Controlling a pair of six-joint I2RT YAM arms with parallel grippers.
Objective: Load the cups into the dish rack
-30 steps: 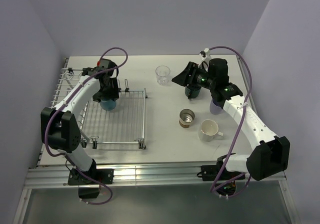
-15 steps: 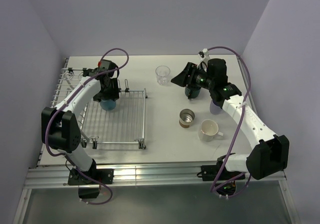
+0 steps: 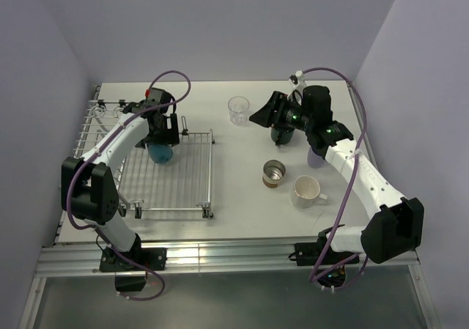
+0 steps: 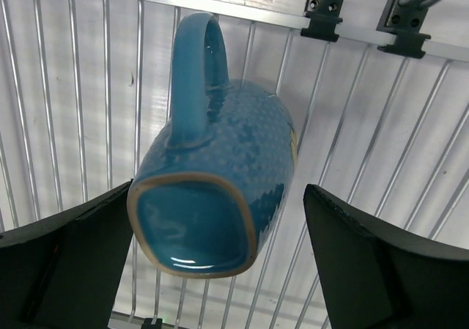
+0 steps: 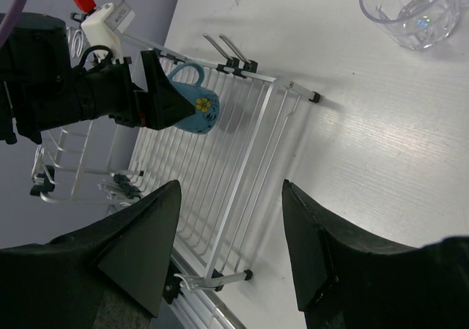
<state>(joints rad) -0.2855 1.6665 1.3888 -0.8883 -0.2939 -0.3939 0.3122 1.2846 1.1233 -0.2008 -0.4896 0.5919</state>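
1. The light blue glazed ceramic mug (image 4: pixel 220 160) is seen lying on its side on the thin parallel wires of the silver wire-grid dish rack (image 3: pixel 190 190), near the rack's far edge; its rounded-square base, ringed by a bare unglazed rim, is turned toward the left wrist camera; its loop handle points toward the far rail; a fine dotted texture is shown on its wall, and a yellow flower is seen on it in the right wrist view.
2. The left claw (image 4: pixel 218 190) is spread wide on either side of the mug; one black finger (image 4: pixel 381 270) stands clear of the glaze; the other is just beside the base, and whether it touches cannot be told.
3. The right claw (image 5: pixel 231 248) is open, with nothing between its black wedge-shaped fingers; it is poised above the white bench (image 3: pixel 242 219), well above the dark teal mug (image 3: pixel 281 134), which is partly hidden beneath it.
4. The clear glass tumbler (image 3: pixel 238 110) with a faceted base stands upright on the bench between the rack and the right claw.
5. The lavender cup (image 3: pixel 316 157) is partly hidden behind the right arm; the brown metal-lined cup (image 3: pixel 273 172) stands upright with its shiny interior showing; the white mug (image 3: pixel 308 191) stands just beside it; all of these are outside the rack.
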